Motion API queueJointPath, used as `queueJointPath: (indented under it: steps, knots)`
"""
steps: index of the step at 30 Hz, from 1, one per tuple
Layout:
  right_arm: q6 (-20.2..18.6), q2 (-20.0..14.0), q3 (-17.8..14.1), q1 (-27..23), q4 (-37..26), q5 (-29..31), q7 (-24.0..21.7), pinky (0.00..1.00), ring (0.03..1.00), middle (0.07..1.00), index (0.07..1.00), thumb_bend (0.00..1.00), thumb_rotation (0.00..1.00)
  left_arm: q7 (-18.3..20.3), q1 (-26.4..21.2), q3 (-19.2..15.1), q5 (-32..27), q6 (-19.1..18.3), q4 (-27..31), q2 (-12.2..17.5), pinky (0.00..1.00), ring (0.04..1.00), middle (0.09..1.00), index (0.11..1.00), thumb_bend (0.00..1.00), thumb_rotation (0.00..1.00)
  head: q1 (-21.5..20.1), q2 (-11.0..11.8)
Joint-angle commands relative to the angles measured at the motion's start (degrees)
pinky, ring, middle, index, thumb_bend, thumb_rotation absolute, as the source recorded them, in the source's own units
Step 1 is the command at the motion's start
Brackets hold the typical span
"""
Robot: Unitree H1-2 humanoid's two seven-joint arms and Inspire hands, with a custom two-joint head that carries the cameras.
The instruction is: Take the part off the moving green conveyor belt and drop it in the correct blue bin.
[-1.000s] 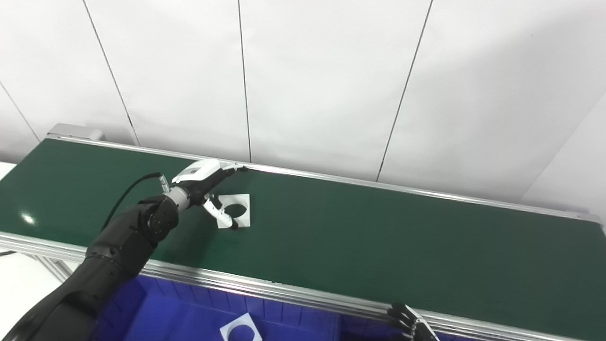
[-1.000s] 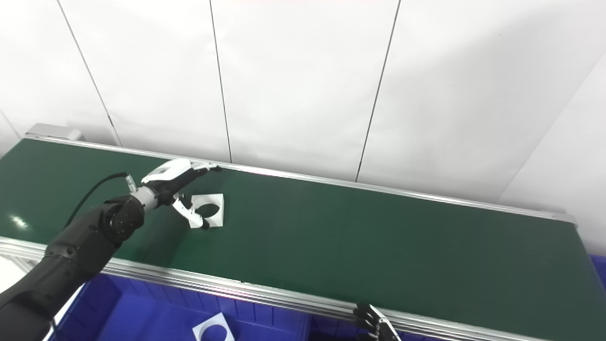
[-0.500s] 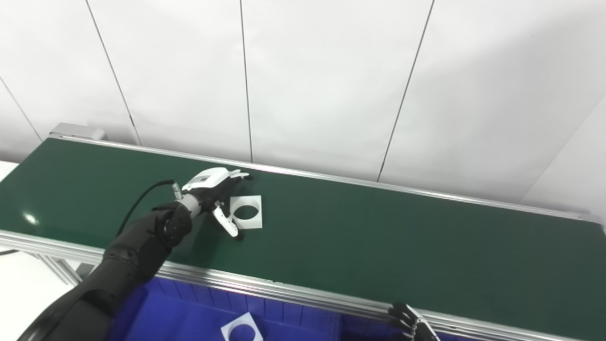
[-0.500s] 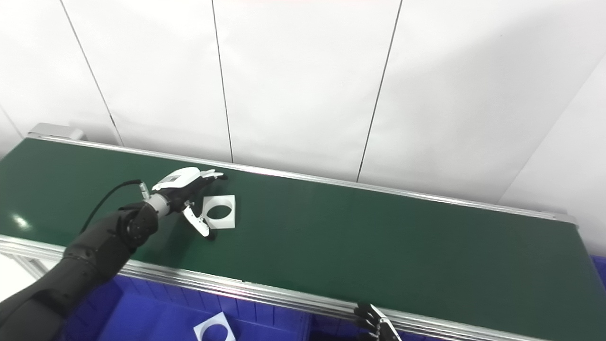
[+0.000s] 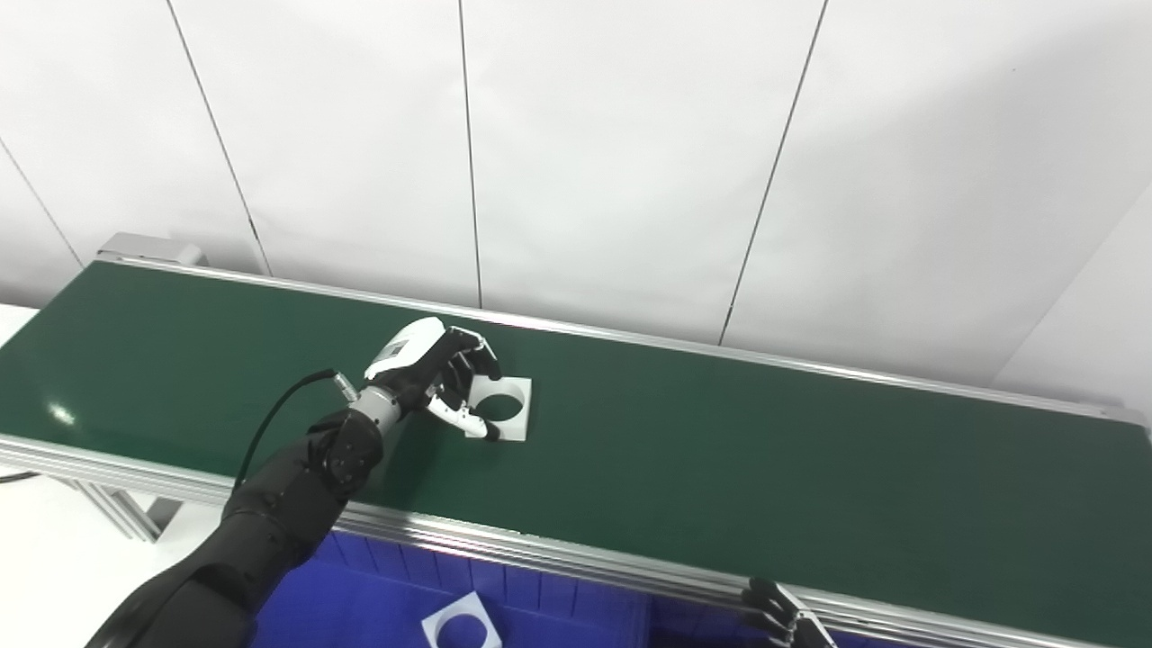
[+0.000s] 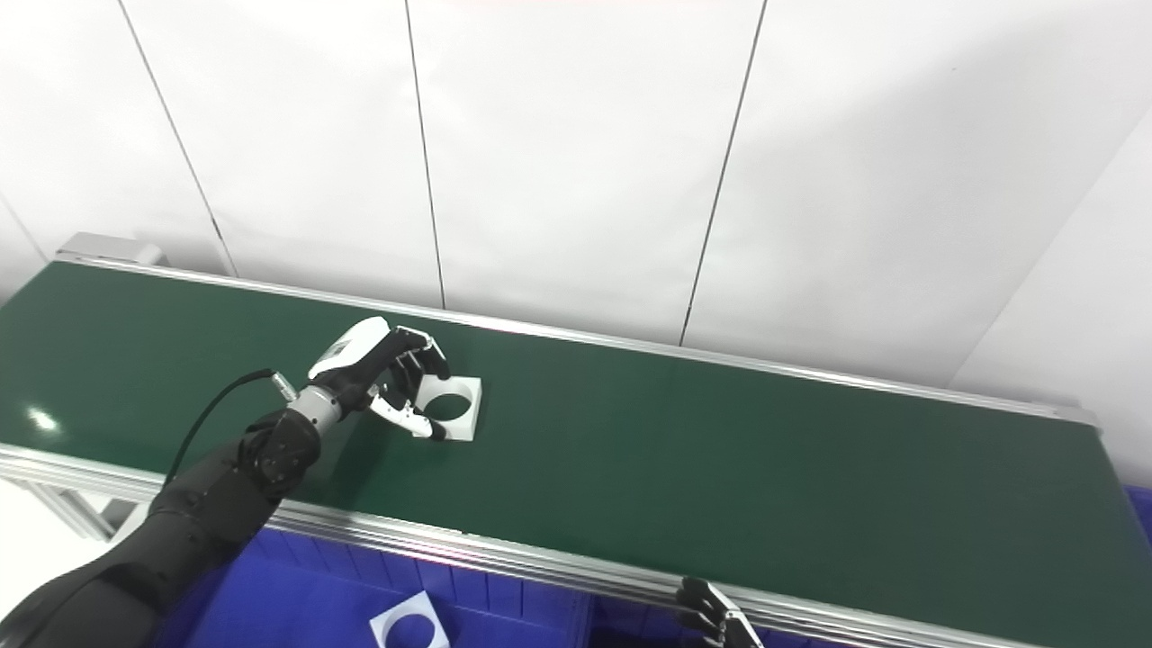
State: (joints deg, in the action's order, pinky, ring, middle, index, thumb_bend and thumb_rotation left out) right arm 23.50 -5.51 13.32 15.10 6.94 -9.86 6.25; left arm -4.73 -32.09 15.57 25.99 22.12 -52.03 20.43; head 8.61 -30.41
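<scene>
A white square part with a round hole [image 5: 520, 432] lies on the green conveyor belt [image 5: 720, 450], left of its middle. My left hand [image 5: 432, 364] is on the part's left edge, fingers curled down over it and thumb against the near corner. It also shows in the right eye view [image 6: 378, 364]. My right hand [image 5: 778, 616] shows only its fingertips at the bottom edge, apart and holding nothing, just below the belt's near rail.
A blue bin [image 5: 360, 603] stands below the belt's near rail and holds another white square part with a hole [image 5: 468, 603]. A second blue bin [image 5: 684, 621] adjoins it on the right. White wall panels stand behind the belt.
The part has travelled right along the belt. My left hand followed it and its fingers went from spread open to curled onto the part's left edge. The right hand stayed put.
</scene>
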Motion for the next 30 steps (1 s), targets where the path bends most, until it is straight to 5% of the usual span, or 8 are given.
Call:
queueJointPath:
  steps: [1,12,21,30]
  knots:
    - [3.41,0.36,0.07,-0.32,-1.49,-0.20,1.19,0.66,0.747,0.790,0.815,0.72,0.27,2.41,-1.24,0.88,-0.50,1.94,0.17,0.15,0.46,0.502,0.460,0.527,0.51,0.00,-0.04,-0.06]
    - [3.41,0.44,0.26,-0.32,-1.82,0.11,1.00,0.67,0.755,0.793,0.820,0.72,0.27,3.33,0.76,-0.42,-2.12,3.16,5.74,2.17,0.45,0.502,0.461,0.523,0.51,0.00,-1.53,-1.23]
    - [3.27,1.29,-0.21,0.22,-3.56,-1.24,0.86,0.67,0.751,0.786,0.813,0.74,0.28,5.50,8.65,-7.96,-11.84,4.76,26.72,4.97,0.44,0.508,0.477,0.514,0.51,0.00,-7.04,-5.47]
    - [0.83,3.32,-0.92,0.16,-6.09,-4.21,0.75,0.67,0.747,0.784,0.811,0.75,0.33,8.13,17.16,-10.46,-17.92,4.79,38.84,4.97,0.46,0.521,0.480,0.513,0.52,0.00,-12.40,-11.23]
